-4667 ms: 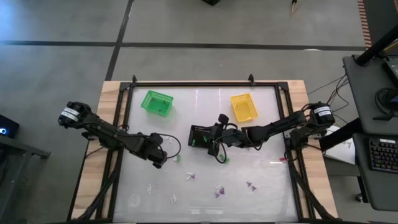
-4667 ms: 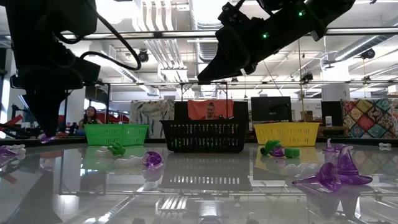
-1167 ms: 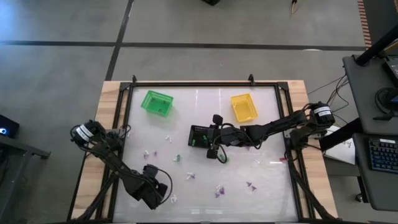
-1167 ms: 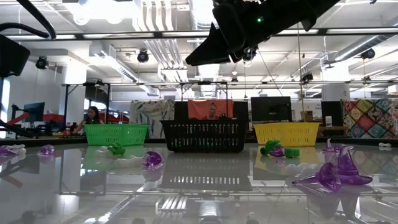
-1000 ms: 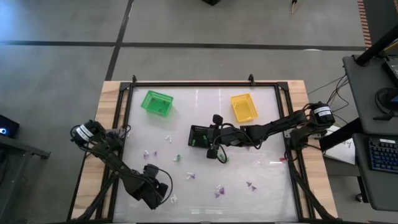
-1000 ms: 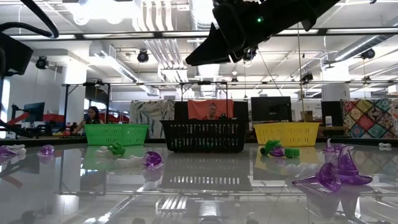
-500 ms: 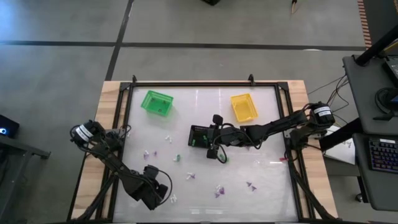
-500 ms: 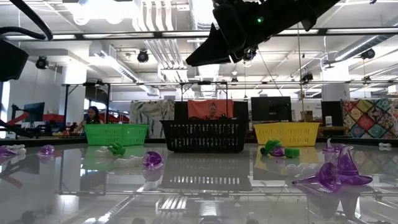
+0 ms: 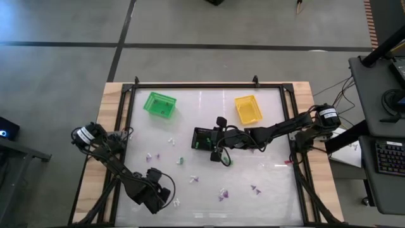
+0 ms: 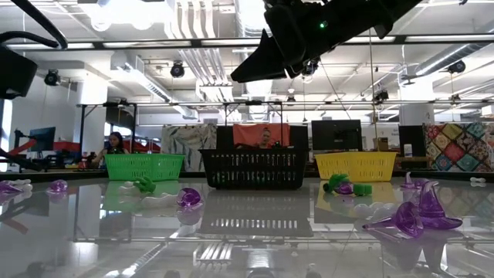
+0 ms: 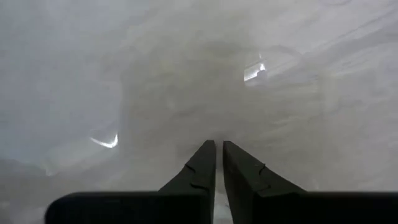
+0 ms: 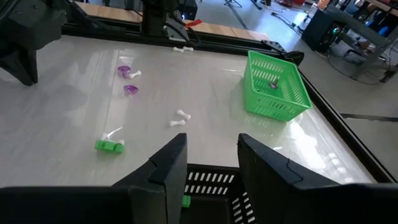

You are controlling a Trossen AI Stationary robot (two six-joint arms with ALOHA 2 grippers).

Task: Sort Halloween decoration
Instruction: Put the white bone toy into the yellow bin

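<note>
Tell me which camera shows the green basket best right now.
The right wrist view: the green basket shows whole, with a small trinket inside. The high view shows it small from above; the low view shows only its side wall; the left wrist view misses it.

2 dark arms (image 9: 120, 174) — black cables looped, white-labelled round joints (image 9: 328, 114).

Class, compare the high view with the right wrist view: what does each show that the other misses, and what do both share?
Only the high view: the yellow basket, the left gripper shut low over the table's near side, and the purple trinkets there.
Only the right wrist view: the right gripper's fingers up close, part open.
Both: the green basket and the white table.
</note>
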